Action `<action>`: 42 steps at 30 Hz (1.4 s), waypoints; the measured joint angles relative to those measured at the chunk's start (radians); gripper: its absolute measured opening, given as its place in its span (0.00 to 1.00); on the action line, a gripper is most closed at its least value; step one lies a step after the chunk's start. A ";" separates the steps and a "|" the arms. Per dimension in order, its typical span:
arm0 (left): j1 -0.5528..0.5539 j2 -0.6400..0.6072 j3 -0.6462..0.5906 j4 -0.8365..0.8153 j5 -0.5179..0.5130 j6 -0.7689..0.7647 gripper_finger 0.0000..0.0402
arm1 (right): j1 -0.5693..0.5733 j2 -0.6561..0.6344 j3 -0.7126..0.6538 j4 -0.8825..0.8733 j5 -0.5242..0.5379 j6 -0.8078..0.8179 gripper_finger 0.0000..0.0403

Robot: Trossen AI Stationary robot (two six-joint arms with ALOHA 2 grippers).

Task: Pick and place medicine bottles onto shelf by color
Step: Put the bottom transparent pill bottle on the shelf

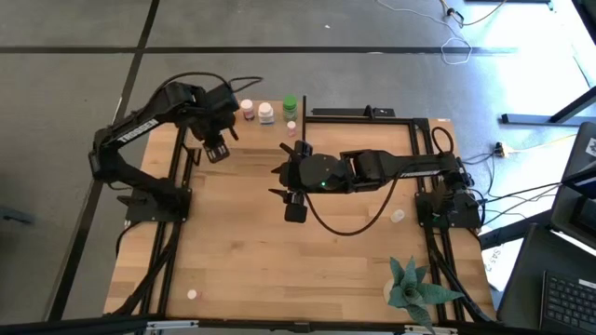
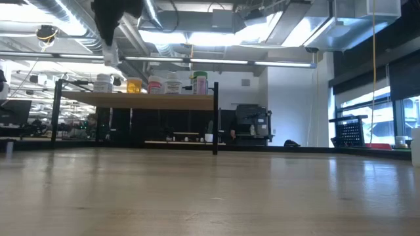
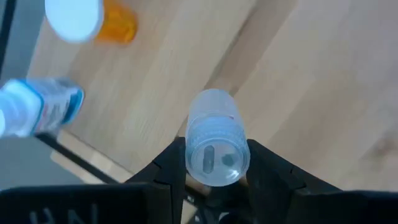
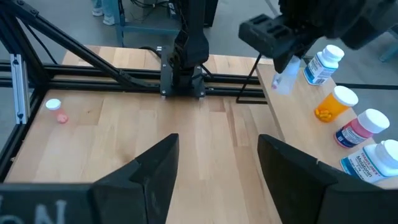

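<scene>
The shelf (image 2: 164,100) stands at the table's far edge and carries a white bottle (image 4: 323,62), an orange one (image 4: 333,102), a pink one (image 4: 360,127), another white one (image 4: 373,158) and a green one (image 2: 200,82), all upright. My left gripper (image 1: 216,149) hangs over the shelf's left end, shut on a clear bottle (image 3: 217,143). My right gripper (image 4: 217,168) is open and holds nothing. It floats above the table's middle and points toward the left edge. My left gripper pinches the clear bottle at its ribbed cap end (image 3: 217,134) between the two fingers (image 3: 168,165), one on each side. The fingers come from above, pointing steeply down. The bottle (image 4: 285,78) hangs below them, lifted clear above the shelf board.
A small pink bottle (image 4: 57,112) stands on the table toward the near left corner, and another small bottle (image 1: 398,216) lies near the right arm's base. A green spiky plant (image 1: 414,288) stands at the near right corner. Black frame rails run along both table sides.
</scene>
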 joint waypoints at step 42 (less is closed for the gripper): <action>0.396 -0.001 -0.251 0.159 -0.014 -0.157 0.30 | -0.003 0.000 0.000 -0.032 0.307 0.166 0.55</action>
